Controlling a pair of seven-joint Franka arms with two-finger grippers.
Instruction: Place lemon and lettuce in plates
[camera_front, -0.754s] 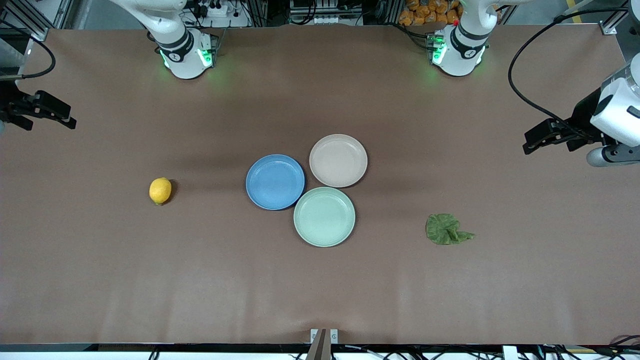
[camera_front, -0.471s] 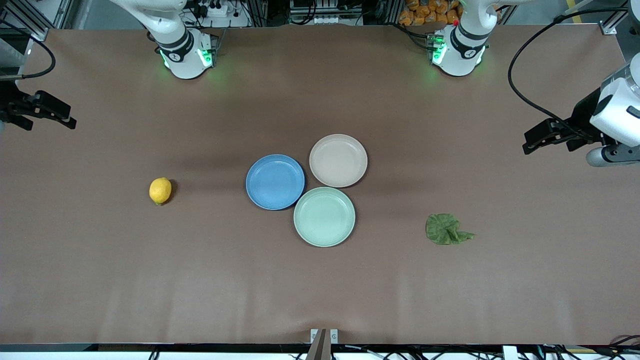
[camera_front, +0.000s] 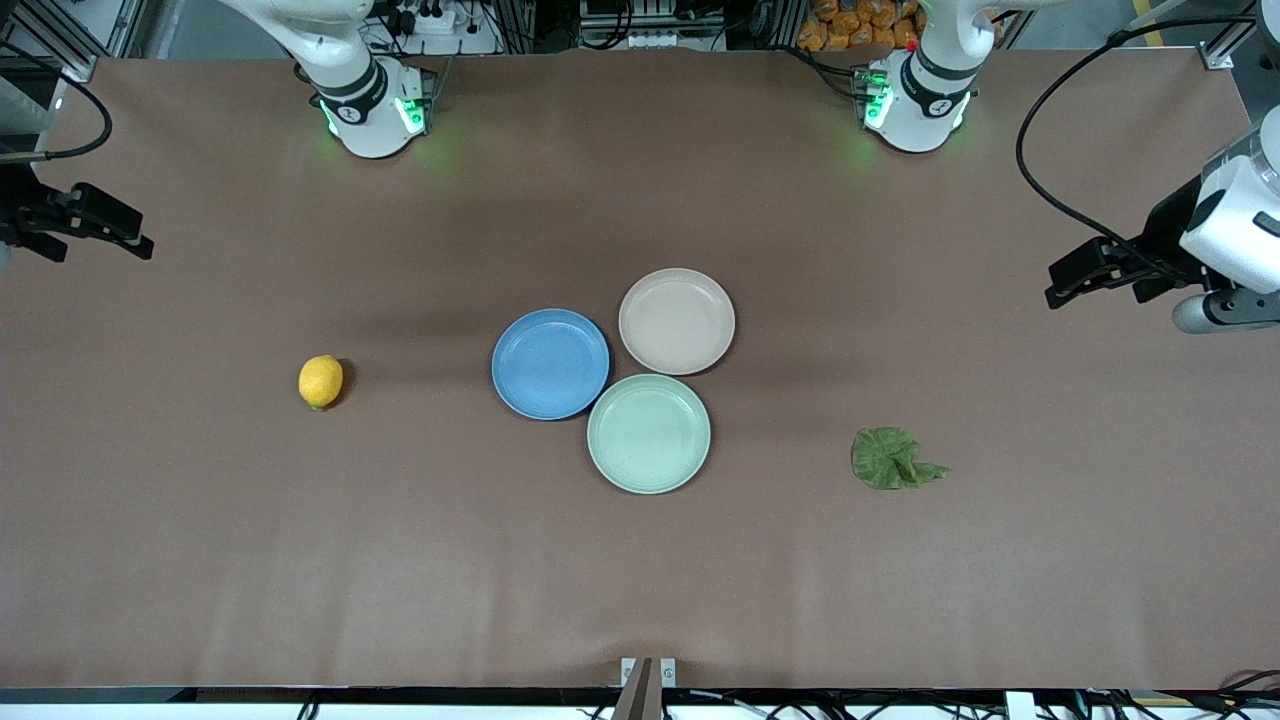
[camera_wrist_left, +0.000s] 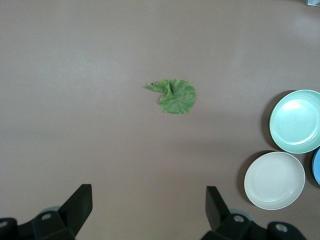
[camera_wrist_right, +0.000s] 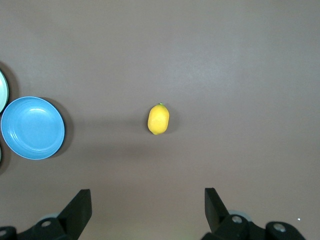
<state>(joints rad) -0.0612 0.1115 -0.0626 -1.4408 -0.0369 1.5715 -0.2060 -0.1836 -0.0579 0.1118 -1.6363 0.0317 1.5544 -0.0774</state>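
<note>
The yellow lemon (camera_front: 320, 381) lies on the table toward the right arm's end; it also shows in the right wrist view (camera_wrist_right: 158, 119). The green lettuce (camera_front: 890, 459) lies toward the left arm's end and shows in the left wrist view (camera_wrist_left: 173, 96). The blue plate (camera_front: 550, 363) and the beige-pink plate (camera_front: 676, 321) sit side by side mid-table, both empty. My right gripper (camera_front: 120, 228) hovers open and empty at the right arm's end of the table (camera_wrist_right: 148, 205). My left gripper (camera_front: 1080, 275) hovers open and empty at the left arm's end (camera_wrist_left: 149, 205).
A pale mint-green plate (camera_front: 648, 433) touches the other two plates and lies nearer to the front camera than them. A black cable (camera_front: 1040, 190) hangs by the left arm. The brown table surface (camera_front: 400, 550) is flat all round.
</note>
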